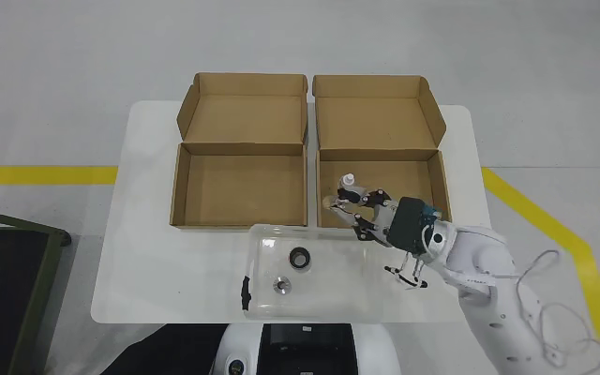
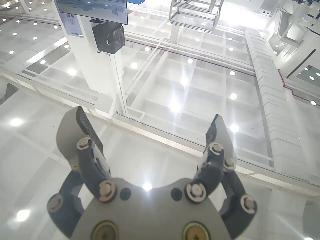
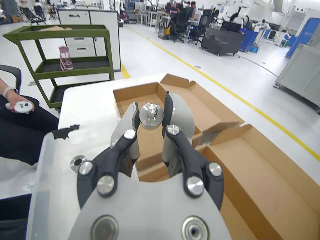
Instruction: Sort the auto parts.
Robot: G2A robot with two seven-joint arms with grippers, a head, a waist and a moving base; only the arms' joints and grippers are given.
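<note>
My right gripper (image 1: 346, 193) is shut on a round silver metal part (image 3: 151, 116), held above the left end of the right cardboard box (image 1: 405, 180). In the right wrist view the part sits between the dark pads (image 3: 168, 112), with the left box's floor (image 3: 250, 181) behind. A clear plastic tray (image 1: 281, 229) at the table's front holds a black ring (image 1: 299, 256) and a silver part (image 1: 281, 287). My left gripper (image 2: 148, 113) is open with nothing in it and points up at the ceiling.
The left cardboard box (image 1: 239, 192) stands beside the right one, both with their lids folded back. The boxes' near walls border the tray. A green cart (image 3: 62, 51) stands off the table's left side. Bare white table (image 1: 141, 234) lies left of the boxes.
</note>
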